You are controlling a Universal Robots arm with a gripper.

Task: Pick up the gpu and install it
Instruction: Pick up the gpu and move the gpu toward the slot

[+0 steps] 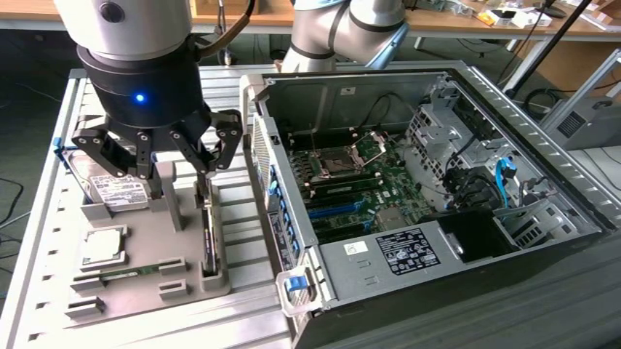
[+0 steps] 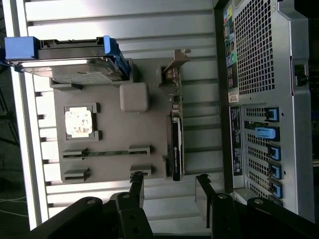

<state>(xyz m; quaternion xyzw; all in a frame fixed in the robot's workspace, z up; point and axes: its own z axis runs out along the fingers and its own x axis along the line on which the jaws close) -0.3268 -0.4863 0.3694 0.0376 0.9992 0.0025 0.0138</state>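
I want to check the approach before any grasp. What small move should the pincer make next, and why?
Probably lower it over the gpu. The pincer hangs open above the grey tray, holding nothing, and the card stands on edge in its slot, untouched.

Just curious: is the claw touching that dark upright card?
Apart. Wrist view: the open gripper frames the gpu, clear gaps between card and each finger.
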